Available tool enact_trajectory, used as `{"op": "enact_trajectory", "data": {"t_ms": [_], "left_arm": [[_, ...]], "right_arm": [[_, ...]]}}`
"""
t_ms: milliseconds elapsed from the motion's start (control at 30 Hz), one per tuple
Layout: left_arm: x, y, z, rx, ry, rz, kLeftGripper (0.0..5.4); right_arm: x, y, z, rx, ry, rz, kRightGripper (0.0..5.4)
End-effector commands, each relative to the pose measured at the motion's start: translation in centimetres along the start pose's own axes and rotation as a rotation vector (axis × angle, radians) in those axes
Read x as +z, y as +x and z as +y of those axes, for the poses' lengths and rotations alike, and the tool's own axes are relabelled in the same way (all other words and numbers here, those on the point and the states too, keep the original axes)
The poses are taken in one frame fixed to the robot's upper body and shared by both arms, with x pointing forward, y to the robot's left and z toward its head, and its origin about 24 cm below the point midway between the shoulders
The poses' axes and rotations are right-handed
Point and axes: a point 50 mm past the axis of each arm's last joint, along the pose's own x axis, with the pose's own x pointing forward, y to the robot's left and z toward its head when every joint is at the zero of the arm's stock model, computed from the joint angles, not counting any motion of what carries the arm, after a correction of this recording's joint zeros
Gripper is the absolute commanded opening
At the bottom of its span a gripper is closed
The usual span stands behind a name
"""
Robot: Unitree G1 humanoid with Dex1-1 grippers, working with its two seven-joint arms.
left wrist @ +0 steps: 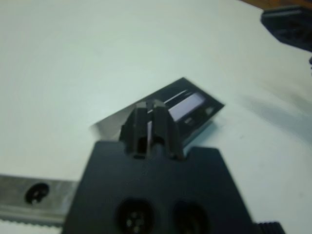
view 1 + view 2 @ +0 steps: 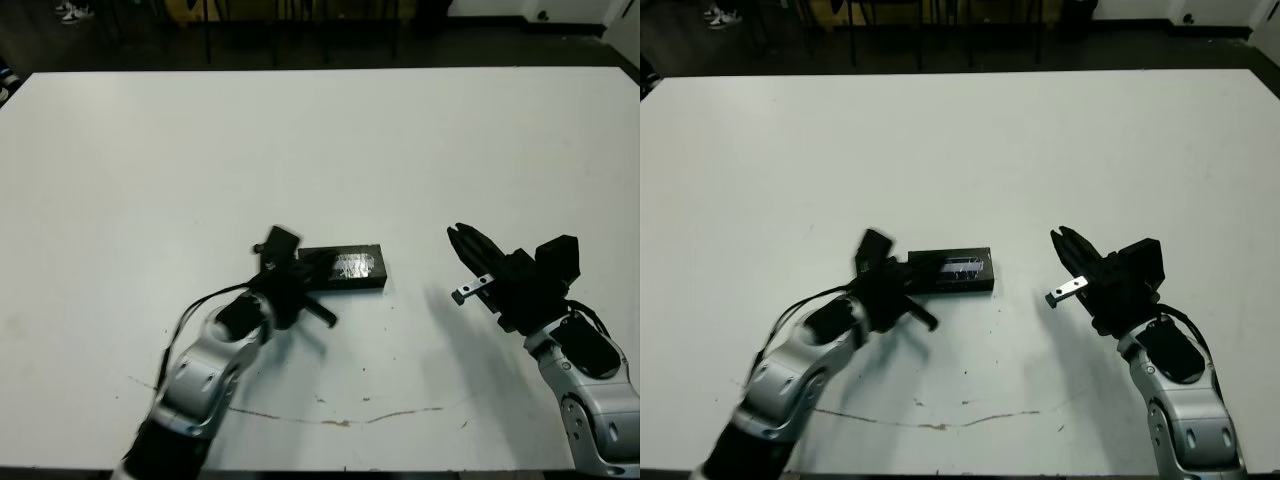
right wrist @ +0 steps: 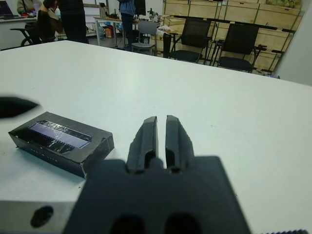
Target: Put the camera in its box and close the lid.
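**Box closed, lid seating check**

Box [image 2: 342, 268] sits mid-table with lid [image 2: 350, 264] on top, camera not visible, likely inside. Left gripper [image 2: 300, 283] is at the box's near-left end, contact unclear; right gripper [image 2: 465, 248] well apart on the right.
Left wrist: fingers [image 1: 158, 122] together, empty, over the lid's end. Advice: press the lid flat, don't shove the box sideways.
Right wrist: fingers [image 3: 168, 134] together, holding nothing, box beside them.

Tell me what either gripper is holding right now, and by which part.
Nothing is held. The left gripper and right gripper both have their fingers together and empty; the closed box lies free on the table.
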Motion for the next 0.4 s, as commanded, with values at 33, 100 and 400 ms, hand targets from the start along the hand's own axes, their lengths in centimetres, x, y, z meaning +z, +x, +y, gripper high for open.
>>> {"op": "enact_trajectory", "data": {"t_ms": [33,100,400], "left_arm": [[1.2,-2.0,2.1,0.127,0.017,-0.121,0.01],[1.7,-2.9,3.2,0.199,0.039,-0.184,0.01],[0.8,-6.9,7.9,0.494,0.060,-0.314,0.01]], "right_arm": [[-0.6,-0.2,0.3,-0.021,-0.001,0.006,0.00],[-0.6,-0.2,0.4,-0.031,0.003,-0.004,0.00],[-1.5,0.0,0.7,-0.084,-0.001,-0.039,0.00]]}}
